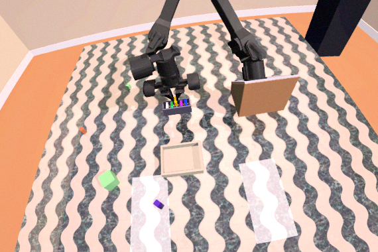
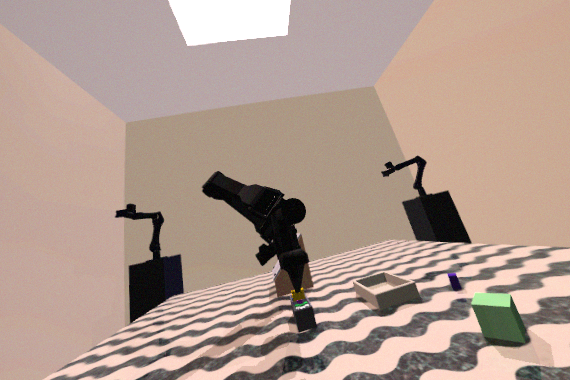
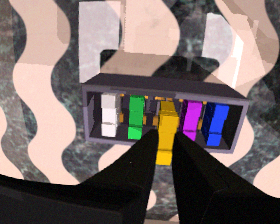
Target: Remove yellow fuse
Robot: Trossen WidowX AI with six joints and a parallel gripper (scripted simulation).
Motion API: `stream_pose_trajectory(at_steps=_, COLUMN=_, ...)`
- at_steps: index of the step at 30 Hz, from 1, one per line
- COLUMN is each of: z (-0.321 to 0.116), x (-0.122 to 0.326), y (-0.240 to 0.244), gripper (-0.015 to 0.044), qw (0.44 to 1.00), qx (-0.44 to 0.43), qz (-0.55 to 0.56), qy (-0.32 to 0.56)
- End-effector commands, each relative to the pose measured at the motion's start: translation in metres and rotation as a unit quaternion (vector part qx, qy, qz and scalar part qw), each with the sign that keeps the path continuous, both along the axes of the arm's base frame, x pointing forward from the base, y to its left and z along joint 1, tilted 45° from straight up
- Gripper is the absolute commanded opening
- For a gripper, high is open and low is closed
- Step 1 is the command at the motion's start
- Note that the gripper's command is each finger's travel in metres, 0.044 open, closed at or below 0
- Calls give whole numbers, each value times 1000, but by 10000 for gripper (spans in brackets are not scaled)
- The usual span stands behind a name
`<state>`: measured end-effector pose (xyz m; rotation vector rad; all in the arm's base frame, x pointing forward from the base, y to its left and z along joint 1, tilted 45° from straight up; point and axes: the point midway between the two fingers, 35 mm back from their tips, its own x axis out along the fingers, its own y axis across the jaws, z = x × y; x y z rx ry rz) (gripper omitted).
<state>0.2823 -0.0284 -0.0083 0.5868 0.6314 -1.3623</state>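
The yellow fuse (image 1: 175,100) (image 2: 298,295) (image 3: 167,125) is upright and stands higher than the other fuses, above the middle of the fuse block (image 1: 177,111) (image 2: 306,321) (image 3: 161,83). Metal contacts show behind it in the wrist view. Whether its lower end is clear of the block is hidden. My gripper (image 3: 164,137) is shut on the yellow fuse, over the block. The white fuse (image 3: 109,115), green fuse (image 3: 136,117), magenta fuse (image 3: 192,117) and blue fuse (image 3: 216,125) sit in the block. The empty beige tray (image 1: 180,160) (image 2: 395,297) lies in front of the block.
A brown box-like object (image 1: 265,99) stands right of the block, below another black arm part. A large green block (image 1: 109,180) (image 2: 500,319) and a purple block (image 1: 158,204) (image 2: 454,281) lie nearer the front. A small orange block (image 1: 83,130) and small green cube (image 1: 128,86) lie left.
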Motion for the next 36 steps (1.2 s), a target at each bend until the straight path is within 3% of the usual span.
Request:
stream_pose_trajectory(at_steps=1, z=2, x=0, y=3, gripper=0, qw=1000, qx=2, qz=-1, qy=-2)
stream_pose_trajectory(at_steps=36, z=24, x=-3, y=24, gripper=0, qw=1000, qx=2, qz=0, qy=-1)
